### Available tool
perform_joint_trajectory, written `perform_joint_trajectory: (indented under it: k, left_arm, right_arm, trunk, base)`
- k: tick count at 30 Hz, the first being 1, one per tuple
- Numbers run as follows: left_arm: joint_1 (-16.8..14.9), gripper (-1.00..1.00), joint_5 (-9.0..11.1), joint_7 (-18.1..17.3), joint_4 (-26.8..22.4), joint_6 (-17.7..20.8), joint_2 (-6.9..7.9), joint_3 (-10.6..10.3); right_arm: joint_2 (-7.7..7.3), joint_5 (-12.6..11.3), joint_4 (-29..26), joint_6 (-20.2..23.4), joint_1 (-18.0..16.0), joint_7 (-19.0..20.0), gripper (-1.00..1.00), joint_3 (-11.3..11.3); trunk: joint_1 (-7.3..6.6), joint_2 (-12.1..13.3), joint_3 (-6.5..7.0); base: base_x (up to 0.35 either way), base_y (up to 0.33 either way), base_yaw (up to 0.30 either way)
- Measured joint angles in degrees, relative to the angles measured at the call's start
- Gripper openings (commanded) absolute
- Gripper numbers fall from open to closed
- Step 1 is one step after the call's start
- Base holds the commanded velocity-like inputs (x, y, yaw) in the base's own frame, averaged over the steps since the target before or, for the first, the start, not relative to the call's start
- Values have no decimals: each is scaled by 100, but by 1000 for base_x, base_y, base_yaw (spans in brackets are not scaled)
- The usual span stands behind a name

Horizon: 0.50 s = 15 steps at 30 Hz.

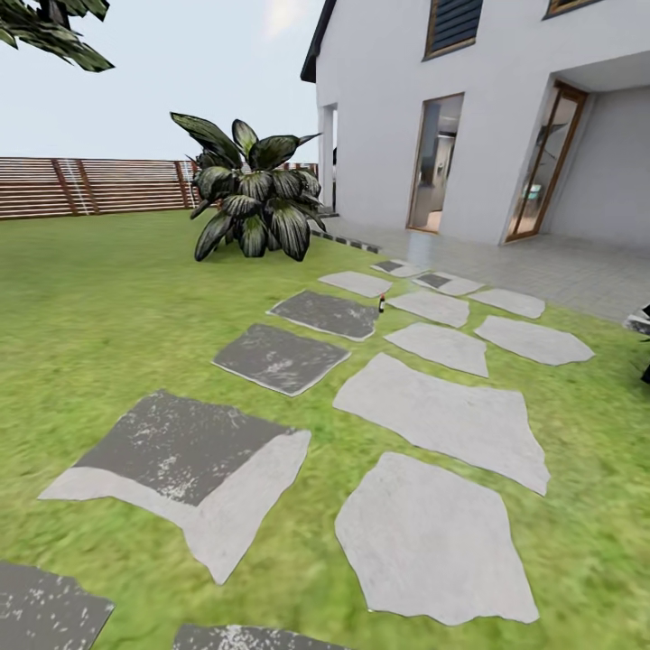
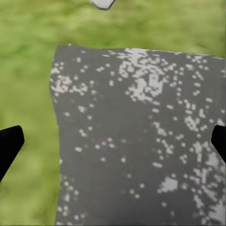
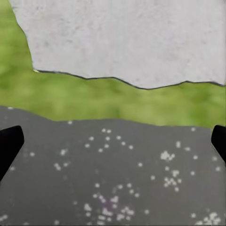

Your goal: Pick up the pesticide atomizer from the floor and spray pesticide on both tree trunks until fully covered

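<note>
Both hands are spread open and empty: the left hand (image 2: 113, 141) hangs over a dark grey speckled paving stone (image 2: 136, 141), the right hand (image 3: 113, 141) over another beside a strip of green grass lawn (image 3: 94, 96). The small dark bottle-shaped pesticide atomizer (image 1: 382, 303) stands far up the path, between stones near the white house (image 1: 506, 117). Driving straight along the stones and stopping short looks wisest. I see no other containers.

You're facing the grass lawn (image 1: 108, 298), its grey stepping stones (image 1: 442, 420) running toward one o'clock. A small dark bottle (image 1: 382, 303) stands between them. A broad-leaved bush (image 1: 253, 203) sits at eleven.
</note>
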Motion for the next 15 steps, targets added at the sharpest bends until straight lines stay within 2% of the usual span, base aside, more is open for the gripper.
perform_joint_trajectory:
  k: [15]
  left_arm:
    - [1, 100, 0, 0, 0, 0, 0, 0]
  right_arm:
    - [0, 0, 0, -5, -2, 0, 100, 3]
  trunk:
    - [0, 0, 0]
  base:
    - [339, 0, 0]
